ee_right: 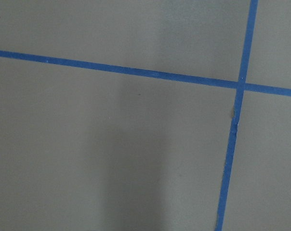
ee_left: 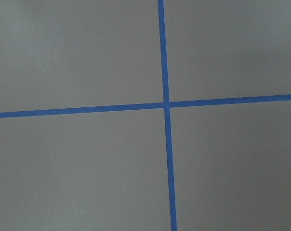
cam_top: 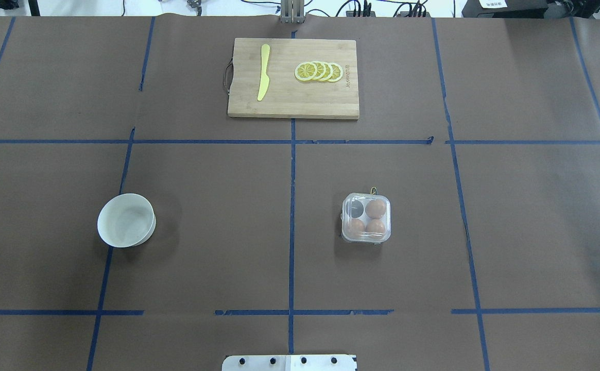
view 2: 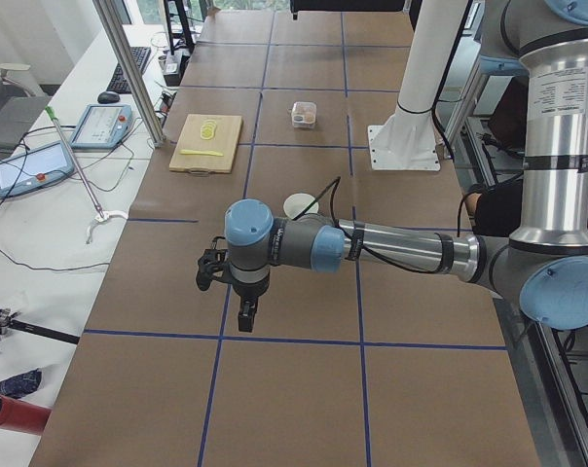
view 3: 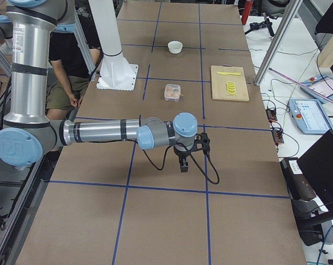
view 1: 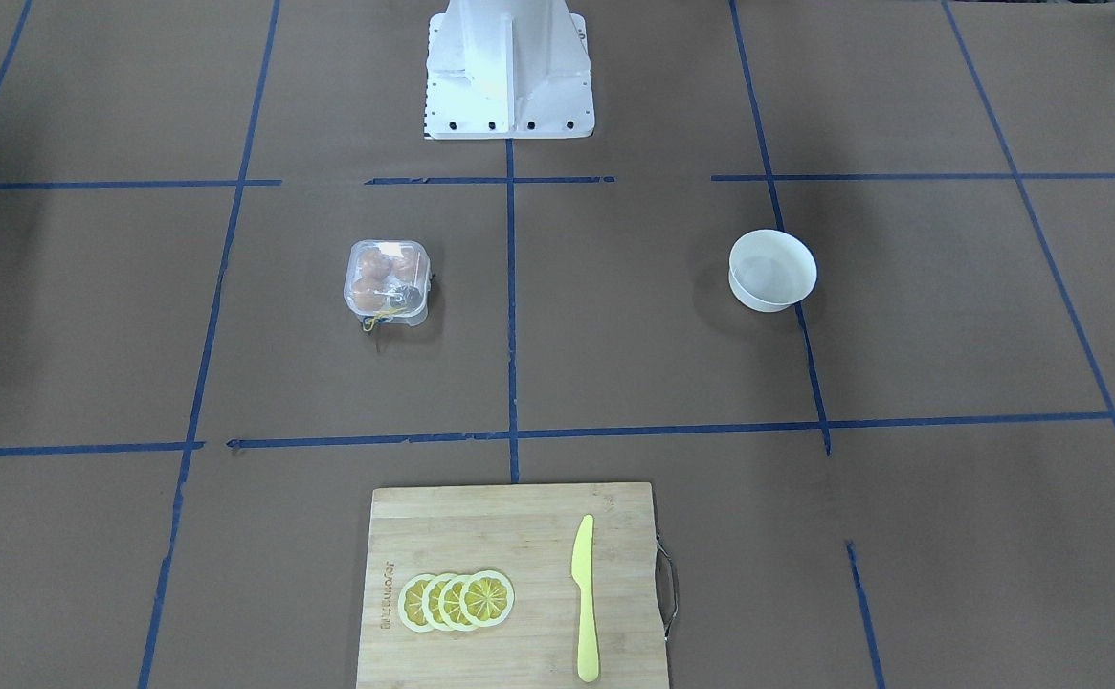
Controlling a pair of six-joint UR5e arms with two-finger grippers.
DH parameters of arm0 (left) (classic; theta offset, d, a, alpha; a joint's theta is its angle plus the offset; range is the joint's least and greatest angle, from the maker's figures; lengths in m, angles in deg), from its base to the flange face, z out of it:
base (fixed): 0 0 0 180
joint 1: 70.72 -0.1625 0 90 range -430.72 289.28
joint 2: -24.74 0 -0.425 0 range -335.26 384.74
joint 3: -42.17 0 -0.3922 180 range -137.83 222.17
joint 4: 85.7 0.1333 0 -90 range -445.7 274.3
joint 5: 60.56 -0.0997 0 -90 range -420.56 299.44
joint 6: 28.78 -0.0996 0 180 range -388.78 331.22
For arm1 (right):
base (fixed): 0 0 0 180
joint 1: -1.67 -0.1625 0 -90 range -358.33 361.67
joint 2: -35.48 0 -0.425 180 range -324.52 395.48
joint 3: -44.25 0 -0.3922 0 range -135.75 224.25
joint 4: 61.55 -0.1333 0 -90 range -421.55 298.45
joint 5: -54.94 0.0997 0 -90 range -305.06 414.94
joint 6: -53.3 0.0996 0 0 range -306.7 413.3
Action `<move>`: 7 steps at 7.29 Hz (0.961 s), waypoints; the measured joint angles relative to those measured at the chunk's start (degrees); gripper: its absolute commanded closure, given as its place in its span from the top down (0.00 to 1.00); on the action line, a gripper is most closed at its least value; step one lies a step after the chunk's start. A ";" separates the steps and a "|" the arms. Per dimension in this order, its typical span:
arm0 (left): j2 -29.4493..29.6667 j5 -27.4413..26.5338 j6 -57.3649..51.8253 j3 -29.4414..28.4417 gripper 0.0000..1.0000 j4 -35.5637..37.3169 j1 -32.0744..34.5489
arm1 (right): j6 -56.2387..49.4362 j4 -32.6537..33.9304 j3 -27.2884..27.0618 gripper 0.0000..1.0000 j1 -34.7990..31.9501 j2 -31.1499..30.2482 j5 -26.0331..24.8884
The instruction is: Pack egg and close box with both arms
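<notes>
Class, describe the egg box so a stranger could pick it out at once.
Start at the wooden cutting board across from the white pedestal. Nearer the pedestal, on the robot's right, sits the box. It alone is clear plastic, showing three orange-brown eggs, unlike the white bowl.

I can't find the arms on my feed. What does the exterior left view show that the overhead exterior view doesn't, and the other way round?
Only exterior left: the left arm stretched out above the table, its gripper pointing down, well apart from the box. Only overhead: the inside of the box, with three eggs and one empty cell, and the empty inside of the bowl. Both: box, bowl, cutting board, knife, lemon slices.
</notes>
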 measured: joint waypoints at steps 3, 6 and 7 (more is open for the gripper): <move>-0.79 0.00 -0.02 0.14 1.00 0.05 0.00 | -0.24 2.15 -0.43 1.00 -0.20 0.75 -0.10; -2.25 2.18 0.03 0.75 1.00 -0.25 0.06 | -0.26 2.30 -1.11 1.00 -0.34 0.15 -0.11; -2.48 3.70 0.11 0.94 1.00 -0.45 0.06 | -0.26 2.30 -1.63 1.00 -0.37 -0.40 -0.11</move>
